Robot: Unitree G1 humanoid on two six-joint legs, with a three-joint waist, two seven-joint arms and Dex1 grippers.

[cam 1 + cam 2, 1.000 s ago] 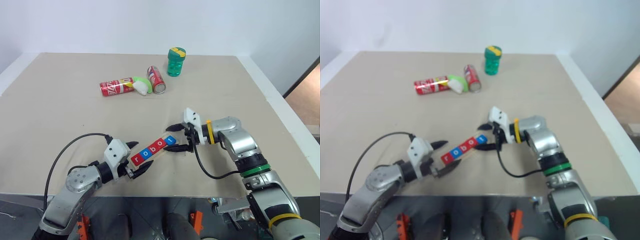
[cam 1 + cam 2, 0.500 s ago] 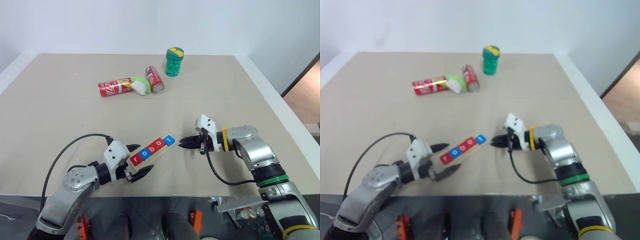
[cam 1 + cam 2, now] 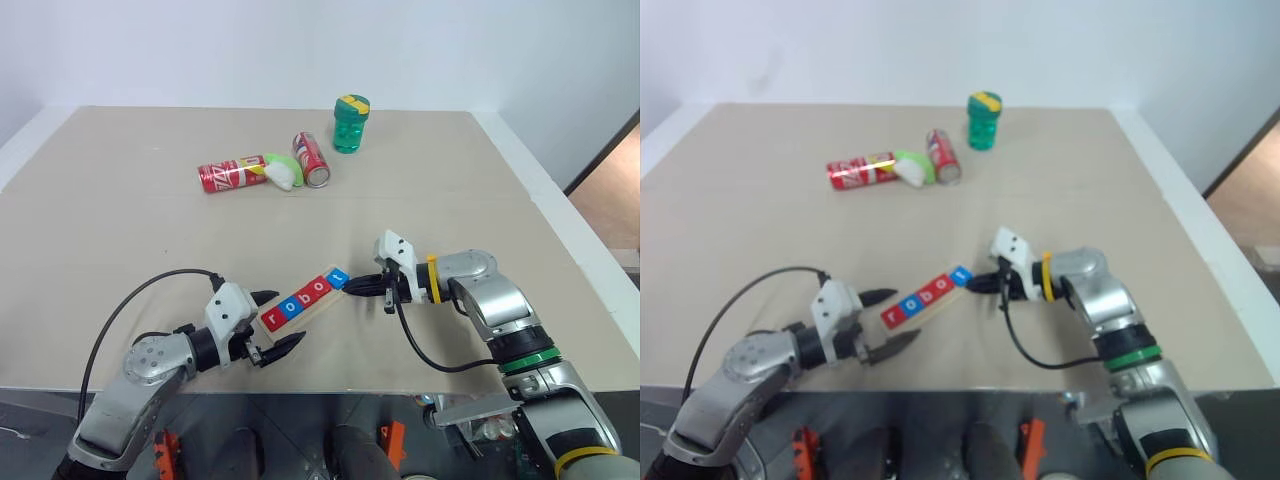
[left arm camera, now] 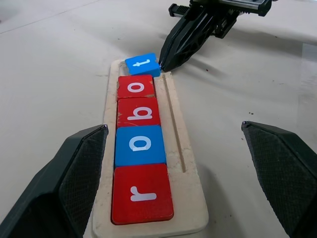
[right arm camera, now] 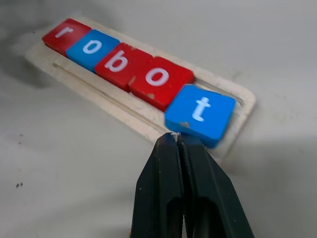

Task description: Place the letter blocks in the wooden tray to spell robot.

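Blue t block (image 5: 200, 114) sits crooked at wooden tray's (image 4: 188, 208) far end, seemingly light, rigid, slick; best nudged edgewise. Right gripper (image 5: 177, 139) pinched empty at its six-o'clock edge; left gripper (image 4: 178, 163) spread wide, empty.

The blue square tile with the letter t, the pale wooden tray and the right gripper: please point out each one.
blue square tile with letter t (image 5: 200, 114): right wrist view, its top face.
pale wooden tray (image 4: 190, 198): left wrist view, bare edge beside the groove.
right gripper (image 3: 352, 289): left eye view, its shut fingertips.
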